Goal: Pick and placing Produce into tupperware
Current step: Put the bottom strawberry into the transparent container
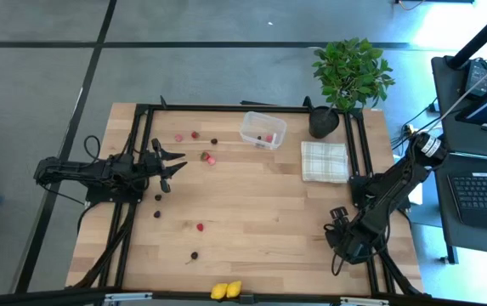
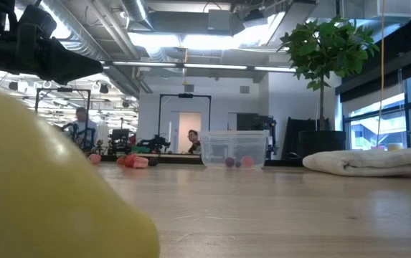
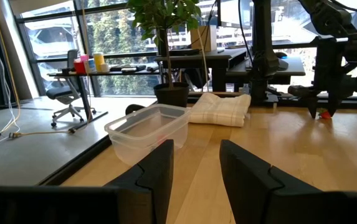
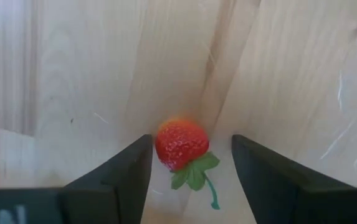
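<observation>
The tupperware (image 1: 263, 130) sits at the table's (image 1: 260, 212) far edge, centre-right, w/ a couple of produce pieces (image 1: 269, 137) inside. Right of it lies the folded cloth (image 1: 324, 161); behind the cloth, at the far right corner, stands the potted plant (image 1: 349, 78). Left of the tupperware, several berries (image 1: 195, 134) lie scattered along the far side, more (image 1: 200, 227) spread toward the near left. Two lemon pieces (image 1: 226, 290) rest at the near edge, approx. centre. The left gripper (image 1: 168, 166) hangs over the left side, near the far berries. The right gripper (image 4: 190, 163) is low at the near right, a strawberry (image 4: 181, 144) between its fingers, possibly not touching them.
</observation>
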